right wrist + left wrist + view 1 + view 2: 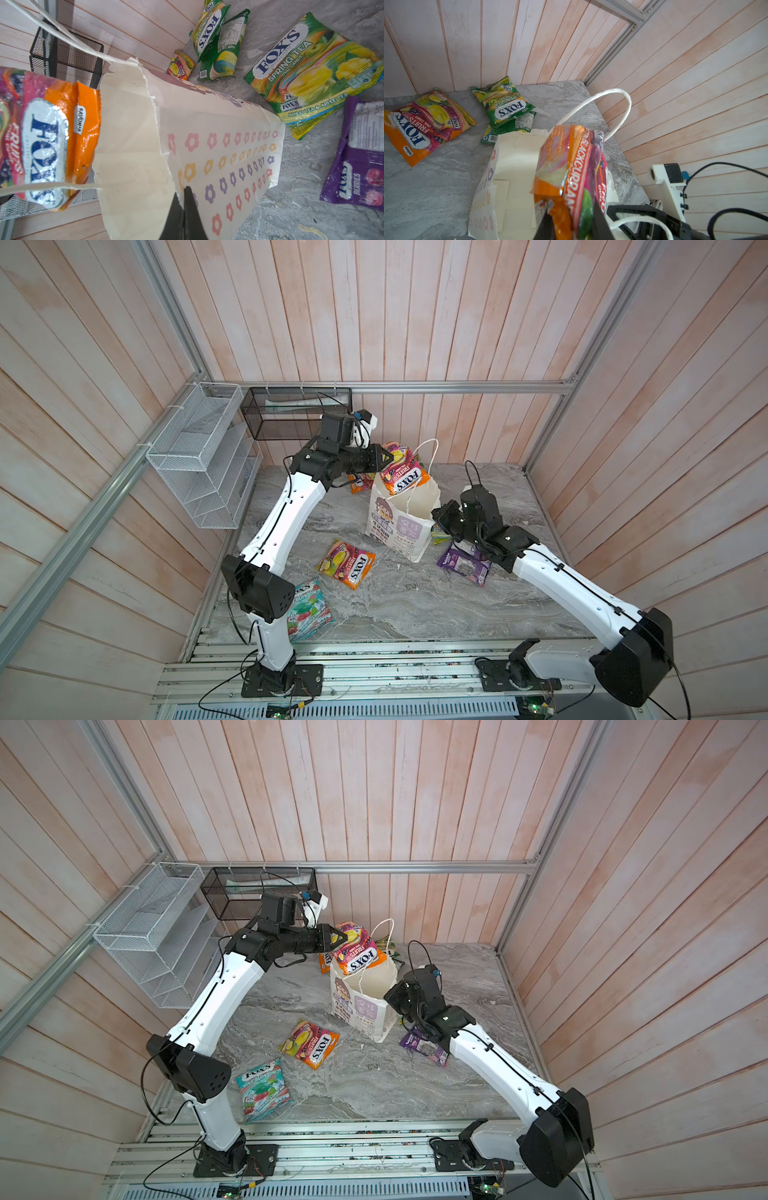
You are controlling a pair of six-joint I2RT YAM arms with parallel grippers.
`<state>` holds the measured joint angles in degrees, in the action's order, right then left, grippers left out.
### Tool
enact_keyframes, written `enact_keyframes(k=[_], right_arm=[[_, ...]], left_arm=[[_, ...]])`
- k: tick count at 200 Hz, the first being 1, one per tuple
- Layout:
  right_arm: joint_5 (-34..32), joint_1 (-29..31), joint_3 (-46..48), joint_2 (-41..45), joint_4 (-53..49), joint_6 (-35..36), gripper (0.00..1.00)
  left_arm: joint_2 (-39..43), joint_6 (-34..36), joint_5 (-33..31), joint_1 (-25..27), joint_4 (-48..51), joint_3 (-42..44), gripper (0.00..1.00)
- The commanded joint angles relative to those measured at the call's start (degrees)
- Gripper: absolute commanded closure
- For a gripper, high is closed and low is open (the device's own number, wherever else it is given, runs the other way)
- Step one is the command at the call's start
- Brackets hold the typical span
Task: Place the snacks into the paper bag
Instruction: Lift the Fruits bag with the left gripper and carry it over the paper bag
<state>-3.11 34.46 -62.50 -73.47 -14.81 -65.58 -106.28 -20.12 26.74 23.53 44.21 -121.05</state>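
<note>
My left gripper (384,457) (572,216) is shut on one end of an orange-pink FOX'S snack packet (402,470) (571,176), which hangs tilted just above the open mouth of the white paper bag (399,531) (512,158). The bag stands upright. My right gripper (436,514) (184,193) is shut on its flowered side rim (162,128). Other snacks lie on the table: an orange one (347,564), a teal one (309,610), a purple one (463,566) (357,162), green ones (311,68) (506,104) and an orange one (425,124) behind the bag.
A white wire rack (203,456) hangs on the left wall and a black mesh basket (295,412) on the back wall, close behind my left wrist. Wooden walls close in the marble table (415,605) on three sides. The bag's cord handle (432,452) arches up.
</note>
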Motion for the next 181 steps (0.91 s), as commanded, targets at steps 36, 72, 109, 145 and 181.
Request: enact_keyframes(k=[36,72,109,145,181], right_arm=[[-0.05,0.45,-1.27,-1.59,0.62,1.51,1.0],[0.24,0.67,-1.35,-1.22,0.64,1.58,1.0],[0.23,0.67,-1.53,-0.71,0.91,2.45,1.0],[0.67,0.9,-2.18,-1.48,1.03,3.09,1.0],[-0.36,0.87,-2.93,-1.33,0.41,3.43,1.0]], left_arm=[[11.34,-4.54,-3.67,0.29,-24.79,12.19,1.0],[14.79,-6.38,-7.0,0.38,-40.24,21.68,1.0],[14.66,-6.13,-0.97,0.4,-47.83,29.18,1.0],[14.79,-7.09,6.73,1.34,-51.02,33.41,1.0],[18.08,-3.3,4.41,1.43,-45.47,36.74,1.0]])
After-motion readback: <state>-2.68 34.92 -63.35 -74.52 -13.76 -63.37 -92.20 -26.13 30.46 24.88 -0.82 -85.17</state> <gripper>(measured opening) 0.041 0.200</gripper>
